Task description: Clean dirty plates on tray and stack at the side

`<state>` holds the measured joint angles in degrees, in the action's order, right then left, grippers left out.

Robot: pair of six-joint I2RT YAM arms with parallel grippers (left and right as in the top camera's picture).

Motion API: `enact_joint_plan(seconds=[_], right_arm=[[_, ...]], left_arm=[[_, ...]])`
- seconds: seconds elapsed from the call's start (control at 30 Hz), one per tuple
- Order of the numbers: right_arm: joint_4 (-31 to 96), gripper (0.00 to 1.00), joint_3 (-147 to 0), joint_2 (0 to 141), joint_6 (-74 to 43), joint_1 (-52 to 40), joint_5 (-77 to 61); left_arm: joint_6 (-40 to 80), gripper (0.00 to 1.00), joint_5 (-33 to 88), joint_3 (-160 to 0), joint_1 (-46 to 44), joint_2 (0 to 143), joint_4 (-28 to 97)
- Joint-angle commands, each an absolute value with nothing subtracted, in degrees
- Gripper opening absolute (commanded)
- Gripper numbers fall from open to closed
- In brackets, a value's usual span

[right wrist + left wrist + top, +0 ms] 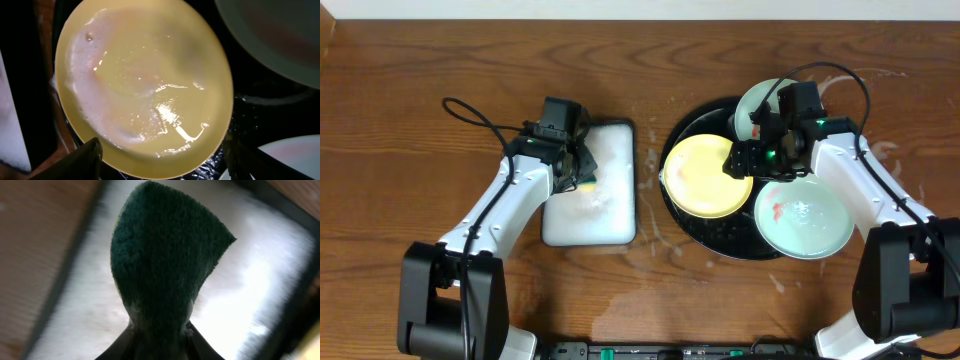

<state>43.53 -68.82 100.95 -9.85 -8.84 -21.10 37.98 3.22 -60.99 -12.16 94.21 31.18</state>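
The pale yellow plate lies wet and glossy on the left of the black tray. One mint-white plate with red smears lies at the tray's front right. The other mint-white plate is at the back, partly under my right arm. My right gripper is open at the yellow plate's right edge. In the right wrist view its fingers straddle the yellow plate's near rim. My left gripper is shut on a dark green sponge over the foam.
A white foam-filled rectangular tray stands left of the black tray, under my left gripper. Water drops and wet streaks lie on the wooden table round both trays.
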Motion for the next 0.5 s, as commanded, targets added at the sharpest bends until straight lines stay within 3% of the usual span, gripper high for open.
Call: enact_joint_plan(seconds=[0.0, 0.1, 0.17, 0.23, 0.4, 0.47], right_arm=[[43.7, 0.77, -69.0, 97.6, -9.2, -9.8, -22.1], [43.7, 0.83, -69.0, 95.4, -9.1, -9.8, -22.1], [43.8, 0.99, -69.0, 93.9, -9.1, -9.8, -22.1], [43.9, 0.99, -69.0, 91.2, -9.2, -9.8, -21.7], [45.0, 0.99, -69.0, 86.8, -9.8, -9.8, -18.8], [45.5, 0.99, -69.0, 85.3, -10.4, -9.8, -17.9]], left_arm=[[35.0, 0.3, 9.7, -61.2, -12.1, 94.3, 31.0], [33.2, 0.34, 11.4, -61.2, -12.1, 93.7, 31.0], [33.0, 0.37, 11.4, -61.2, -12.1, 92.6, 31.1], [33.0, 0.42, 11.4, -61.2, -12.1, 90.0, 31.2], [32.8, 0.73, 11.4, -61.2, -12.1, 82.6, 31.9], [32.8, 0.78, 11.4, -61.2, -12.1, 79.6, 33.0]])
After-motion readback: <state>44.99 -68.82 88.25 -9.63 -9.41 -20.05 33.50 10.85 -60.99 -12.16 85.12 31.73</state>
